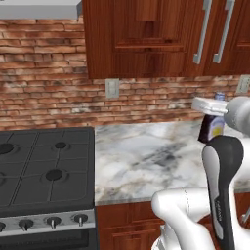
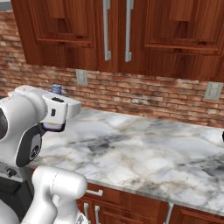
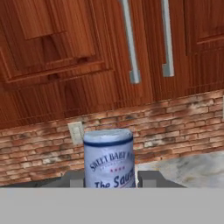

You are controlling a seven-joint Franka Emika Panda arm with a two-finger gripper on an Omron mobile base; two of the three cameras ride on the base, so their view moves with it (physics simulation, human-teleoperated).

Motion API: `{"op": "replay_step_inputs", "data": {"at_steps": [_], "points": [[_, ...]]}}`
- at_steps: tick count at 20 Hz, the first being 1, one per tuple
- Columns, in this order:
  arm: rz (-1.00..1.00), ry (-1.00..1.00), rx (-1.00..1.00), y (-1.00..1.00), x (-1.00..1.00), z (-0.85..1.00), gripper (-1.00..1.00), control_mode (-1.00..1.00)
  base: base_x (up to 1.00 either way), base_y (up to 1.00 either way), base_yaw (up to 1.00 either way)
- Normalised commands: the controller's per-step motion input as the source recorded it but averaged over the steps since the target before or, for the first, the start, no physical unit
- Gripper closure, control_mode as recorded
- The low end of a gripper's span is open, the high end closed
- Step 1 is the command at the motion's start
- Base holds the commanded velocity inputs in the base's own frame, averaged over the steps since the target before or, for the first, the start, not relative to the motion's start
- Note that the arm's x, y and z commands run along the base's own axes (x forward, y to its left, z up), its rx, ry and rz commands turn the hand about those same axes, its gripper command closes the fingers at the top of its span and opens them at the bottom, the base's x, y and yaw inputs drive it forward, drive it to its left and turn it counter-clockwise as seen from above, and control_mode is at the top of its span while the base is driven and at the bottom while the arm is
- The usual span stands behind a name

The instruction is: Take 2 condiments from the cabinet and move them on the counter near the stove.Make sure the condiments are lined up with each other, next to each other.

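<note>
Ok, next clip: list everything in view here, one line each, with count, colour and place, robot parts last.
condiment bottle: one, dark body, pale label, bluish cap, held above the counter's right part
counter: one, white-grey marble, right of the stove
stove: one, black with silver knob panel, left
cabinet doors: several, reddish-brown, silver handles, above
brick wall: red-brown, behind the counter
wall outlets: two, pale, on the brick
range hood: one, grey, top left
claw: one, dark fingertips, closed on the bottle
arm: one, white

Kitchen: stove (image 1: pixel 44 171), marble counter (image 1: pixel 141 156)
</note>
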Motion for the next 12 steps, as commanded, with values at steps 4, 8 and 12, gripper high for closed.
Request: {"op": "replay_step_inputs", "data": {"at_steps": [4,8,12], "points": [[0.00,0.08,-0.08,0.75,0.01,-0.59,1.00,-1.00,0.00,0.00,0.00],[0.02,0.07,-0.05,0.80,0.24,-0.51,1.00,-1.00,0.00,0.00,0.00],[0.07,0.00,0.00,0.58,0.58,-0.50,1.00,-1.00,0.00,0.00,0.00]]}}
